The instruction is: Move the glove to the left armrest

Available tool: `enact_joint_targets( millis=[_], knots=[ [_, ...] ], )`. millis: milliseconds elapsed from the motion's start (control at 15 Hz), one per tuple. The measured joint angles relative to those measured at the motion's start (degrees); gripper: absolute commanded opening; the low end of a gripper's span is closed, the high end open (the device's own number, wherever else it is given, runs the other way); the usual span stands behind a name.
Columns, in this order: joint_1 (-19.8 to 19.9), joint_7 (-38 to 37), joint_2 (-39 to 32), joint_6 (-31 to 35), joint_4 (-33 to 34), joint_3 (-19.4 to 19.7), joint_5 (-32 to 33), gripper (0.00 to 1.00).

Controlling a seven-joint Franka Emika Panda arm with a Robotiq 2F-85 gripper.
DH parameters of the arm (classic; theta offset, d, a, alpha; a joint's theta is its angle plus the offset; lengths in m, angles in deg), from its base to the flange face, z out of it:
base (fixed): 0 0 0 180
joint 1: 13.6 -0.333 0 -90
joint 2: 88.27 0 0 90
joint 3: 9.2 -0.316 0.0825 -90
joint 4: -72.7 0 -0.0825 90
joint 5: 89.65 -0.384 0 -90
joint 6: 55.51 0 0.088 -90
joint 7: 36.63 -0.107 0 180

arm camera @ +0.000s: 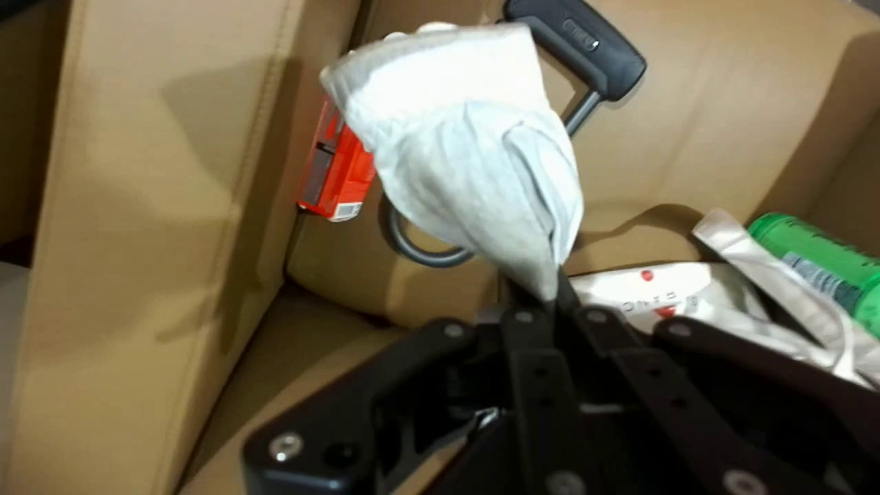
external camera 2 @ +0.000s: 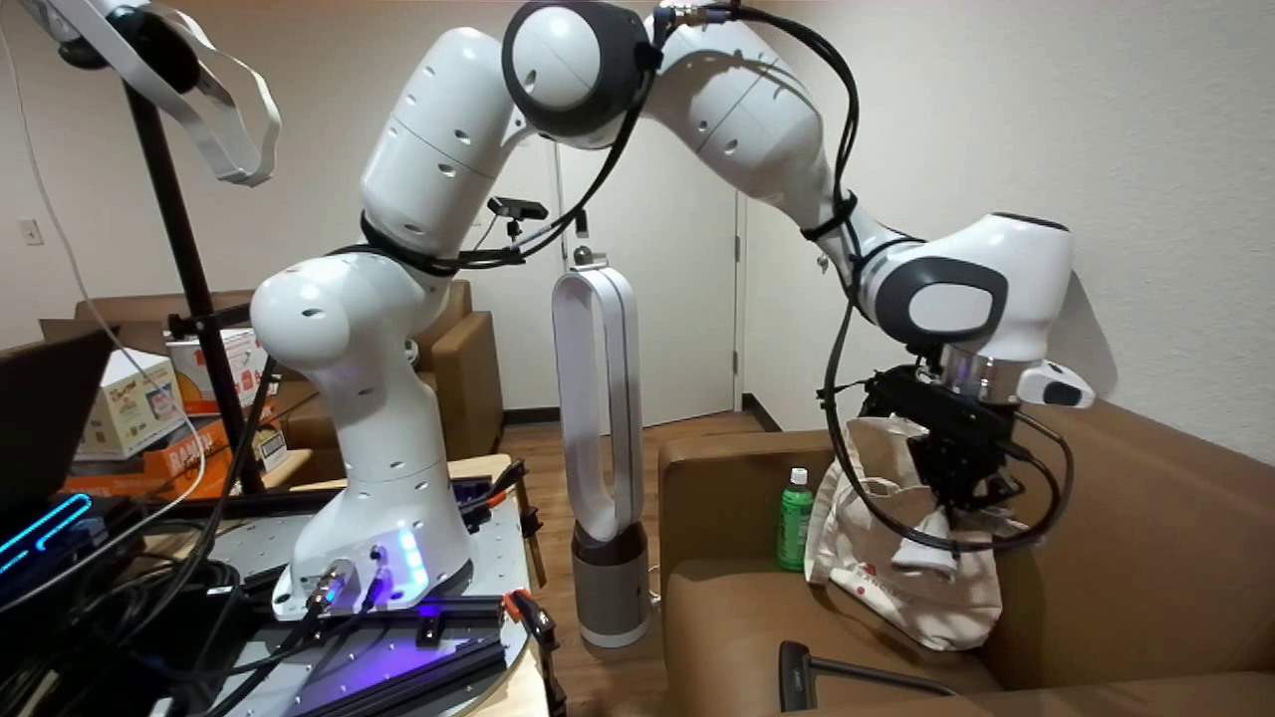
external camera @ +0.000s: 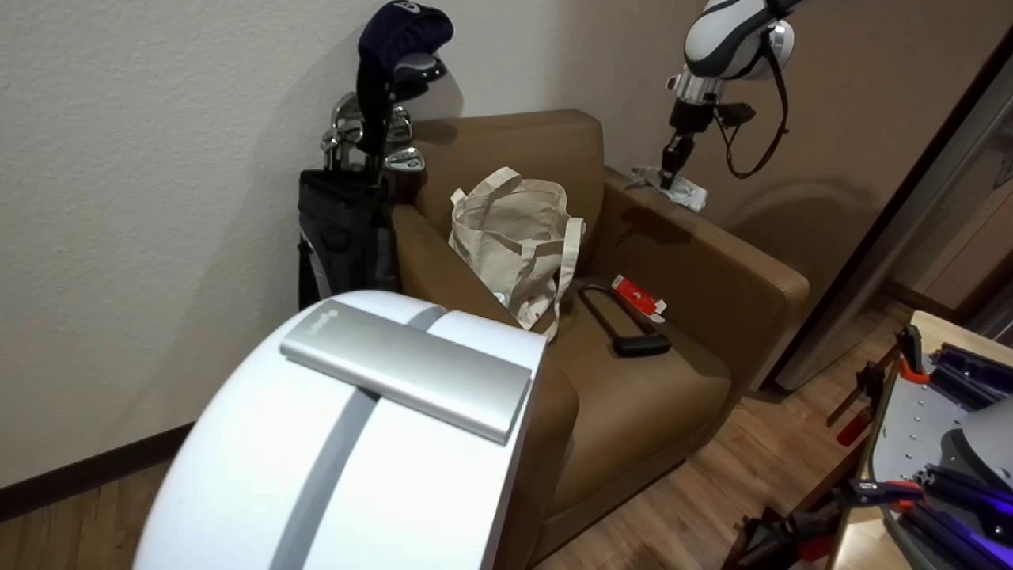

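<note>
A white and pale grey glove (arm camera: 467,165) is pinched near its middle at my fingertips and sticks out from them. My gripper (arm camera: 546,292) is shut on it. In both exterior views the gripper (external camera: 669,178) (external camera 2: 946,506) points down with the glove (external camera: 687,194) (external camera 2: 926,553) off the seat. In an exterior view the glove overlaps the back part of the far brown armrest (external camera: 736,249). In the wrist view this armrest (arm camera: 137,289) lies left of the glove, with shadows on it. I cannot tell whether the glove touches it. The opposite armrest (external camera: 435,245) stands beside the golf bag.
On the seat lie a U-shaped lock (external camera: 639,343), a red box (external camera: 637,297), a cream tote bag (external camera: 514,229) and a green bottle (external camera 2: 795,523). A golf bag (external camera: 348,229) and a white fan (external camera 2: 598,418) stand beside the chair. The chair's backrest (external camera: 546,150) meets the wall.
</note>
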Motion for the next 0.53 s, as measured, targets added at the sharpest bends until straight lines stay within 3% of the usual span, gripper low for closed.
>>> enact_joint_targets(
  millis=[400,533],
  knots=[
    [-9.8,0.7,12.5,0.1,-17.3,-2.6,4.3,0.02],
    [-12.4,0.4,15.5,0.1,-21.2,-3.9,4.3,0.06]
  ],
)
